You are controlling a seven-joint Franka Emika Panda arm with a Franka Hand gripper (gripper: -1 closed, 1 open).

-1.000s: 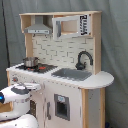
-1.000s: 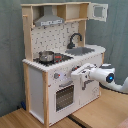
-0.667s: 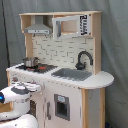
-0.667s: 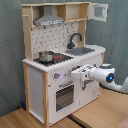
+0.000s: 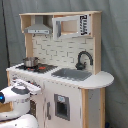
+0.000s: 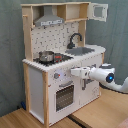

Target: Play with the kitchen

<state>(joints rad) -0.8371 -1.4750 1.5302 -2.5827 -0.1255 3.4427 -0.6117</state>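
So my white arm's gripper point(image 6: 73, 72) is at the front of the tall light-wood-and-white toy kitchen point(image 6: 50, 60), beside the red-centred knobs point(image 6: 56, 76). Can't tell whether it's spread or pinching. Small metal pot point(image 5: 30, 61) sits on the stove.

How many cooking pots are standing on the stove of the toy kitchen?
1. A small metal pot stands on the stove, at the second exterior view's left, under the grey hood. The sink beside it shows none, though its basin is partly hidden.

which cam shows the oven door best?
Second exterior view: the oven door faces the camera, window and handle unobstructed. In the first exterior view the arm covers that part of the toy kitchen, so the door is hidden.
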